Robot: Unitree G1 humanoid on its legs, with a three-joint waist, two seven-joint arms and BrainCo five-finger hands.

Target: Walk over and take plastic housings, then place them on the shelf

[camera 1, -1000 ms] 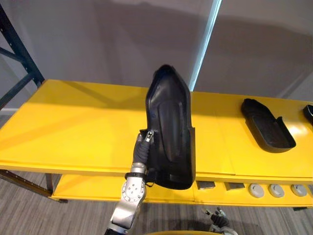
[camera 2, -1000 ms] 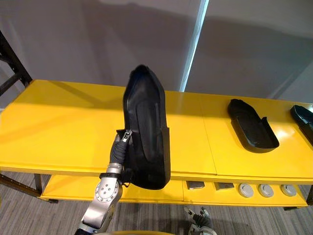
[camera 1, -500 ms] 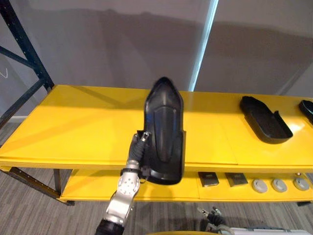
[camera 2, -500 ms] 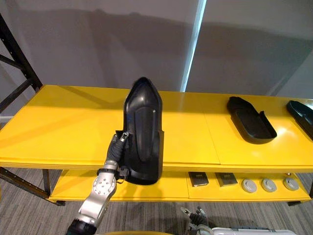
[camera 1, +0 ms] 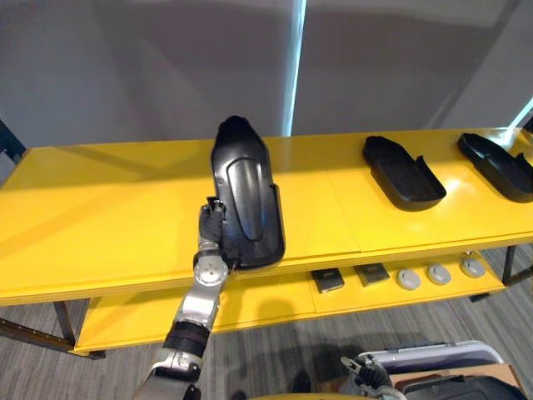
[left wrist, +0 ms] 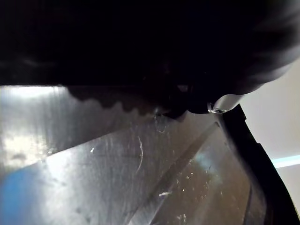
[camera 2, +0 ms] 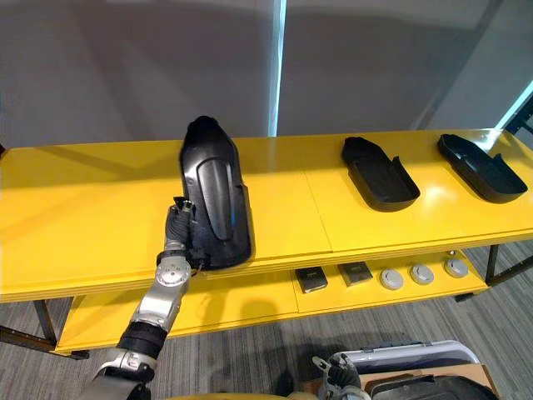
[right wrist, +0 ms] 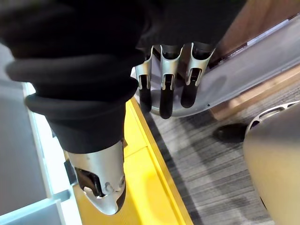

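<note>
Placing step: the left hand (camera 1: 211, 230) clasps the long black plastic housing (camera 1: 246, 200) by its edge, low over the yellow shelf (camera 1: 100, 225) — next, lower it flat and let go; right hand (right wrist: 162, 80) hangs, fingers loose

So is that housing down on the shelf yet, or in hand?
In hand: the left hand holds the black housing, its near end past the front edge of the yellow shelf. Whether it touches: cannot tell.
</note>
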